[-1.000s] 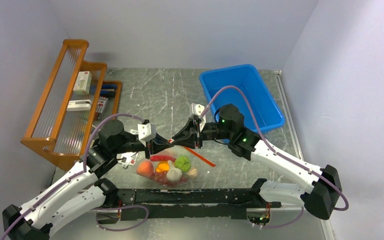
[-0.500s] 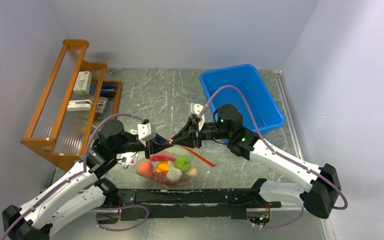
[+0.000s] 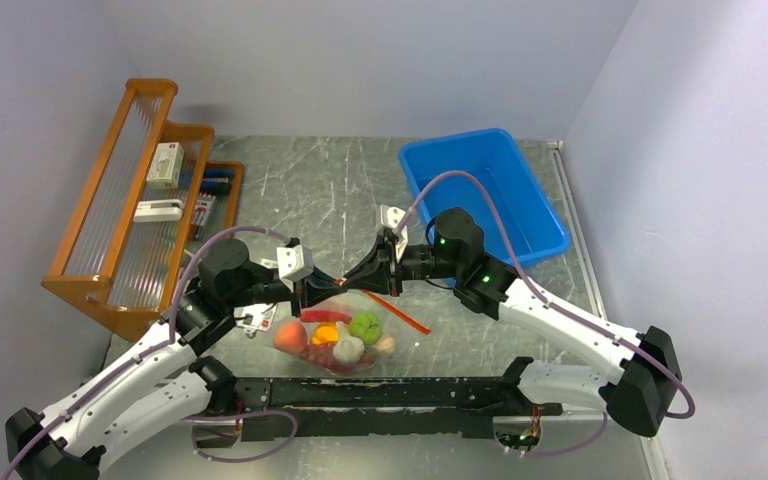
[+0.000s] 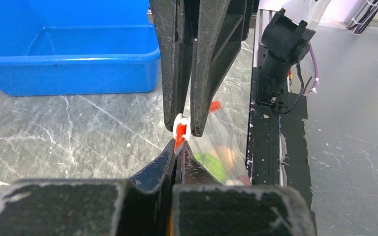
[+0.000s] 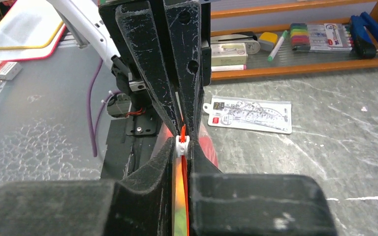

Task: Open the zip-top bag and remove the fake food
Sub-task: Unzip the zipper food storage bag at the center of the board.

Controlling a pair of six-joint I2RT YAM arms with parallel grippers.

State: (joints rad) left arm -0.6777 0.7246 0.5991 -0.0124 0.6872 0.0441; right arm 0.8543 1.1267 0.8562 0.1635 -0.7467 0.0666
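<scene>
**A:** Where does the bag sit?

**B:** In the near middle of the table. It is a clear, crinkly plastic zip-top bag. Its belly rests on the grey marbled table just ahead of the arm bases, and its mouth is drawn up to a peak. The fake food is heaped in the bottom: glossy moulded pieces, among them a peach, a green bell pepper, a garlic bulb and a red chilli.

**A:** And the hands?

**B:** Both are clamped on that peak. The left gripper comes in from the left and the right gripper from the right, tips all but touching. Each wrist view shows scuffed black fingers pressed together on the orange-red zip strip, with a small white tab pinched at the same spot. I cannot tell whether that tab is a slider.

**A:** Which arm is nearer?

**B:** Neither; they share one point. From there the strip trails to the right and toward the near edge, a thin red line. The pouch hangs below the fingers, on their near side. My guess is the opening pull runs along the line between the arms, each drawing back its own way. Film this thin could slip or tear.

**A:** Surroundings?

**B:** A rigid blue plastic bin stands at the far right and an orange wooden rack on the left. A flat white card packet lies just left of the bag.
</scene>
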